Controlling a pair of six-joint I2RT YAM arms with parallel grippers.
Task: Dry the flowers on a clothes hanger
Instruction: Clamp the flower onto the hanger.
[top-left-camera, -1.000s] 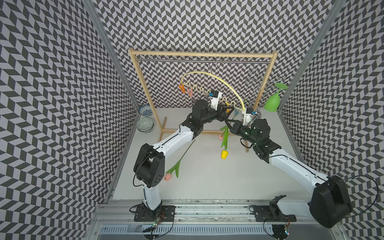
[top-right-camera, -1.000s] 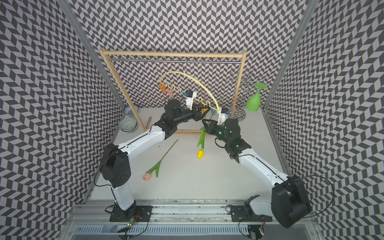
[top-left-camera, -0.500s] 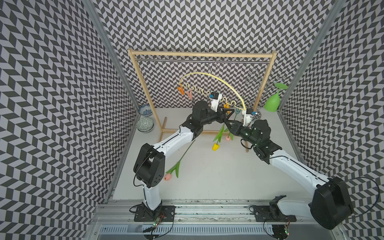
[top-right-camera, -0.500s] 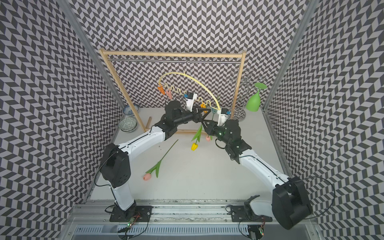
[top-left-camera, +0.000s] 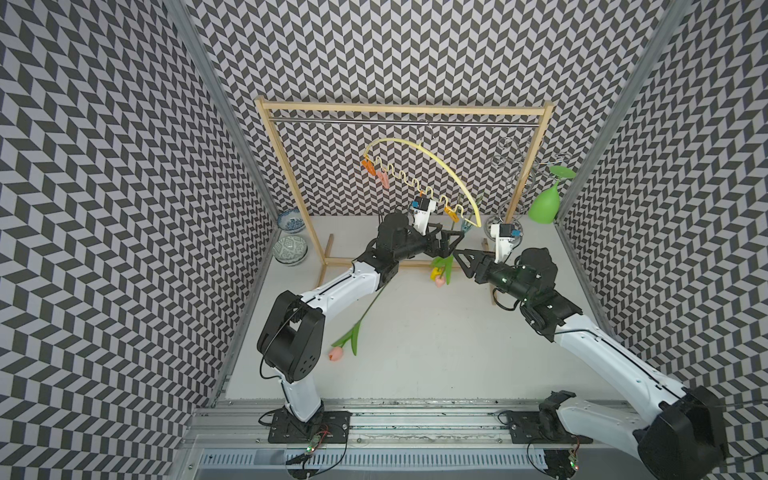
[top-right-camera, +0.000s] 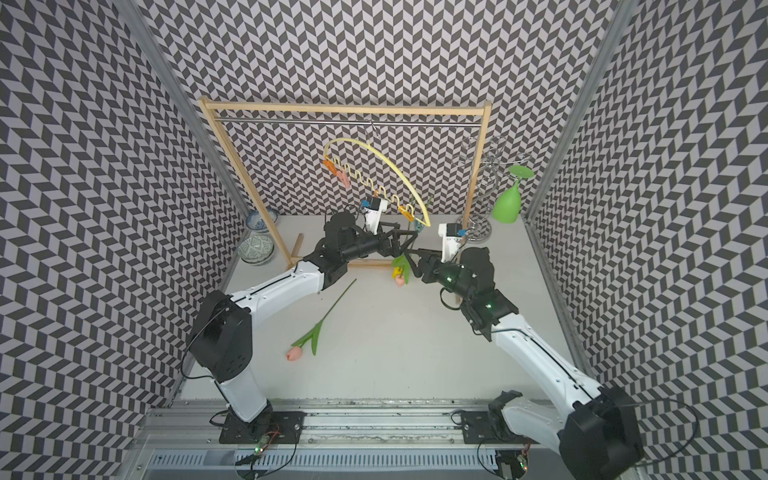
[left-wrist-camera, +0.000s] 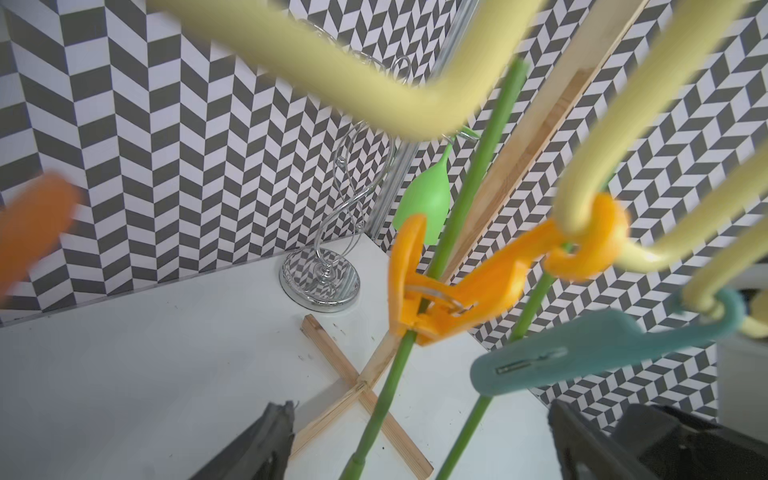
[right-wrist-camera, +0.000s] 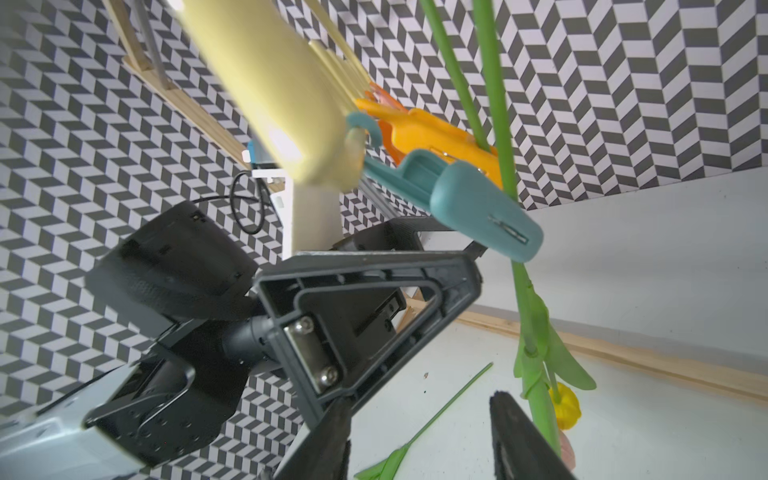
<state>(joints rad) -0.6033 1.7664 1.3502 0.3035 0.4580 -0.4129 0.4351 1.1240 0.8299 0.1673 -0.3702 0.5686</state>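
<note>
Two tulips (top-left-camera: 436, 273) hang head down in pegs on the hanger (top-left-camera: 419, 145), just beside the left claw (top-left-camera: 451, 245) and the right claw (top-left-camera: 463, 259), both open and empty; the third tulip (top-left-camera: 336, 353) lies on the desk (top-left-camera: 415, 353), well apart from them, not yet hung

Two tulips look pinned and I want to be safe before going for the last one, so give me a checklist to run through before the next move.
1. Orange clothespin shut on one stem: ok.
2. Blue clothespin shut on the second stem: ok.
3. Left gripper jaws open, holding nothing: ok.
4. Right gripper jaws open: ok; clear of the second stem: cannot tell.
5. Third tulip hung: not ok, it lies on the table.
6. Spare pink clothespin free on the clothes hanger: ok.
</note>
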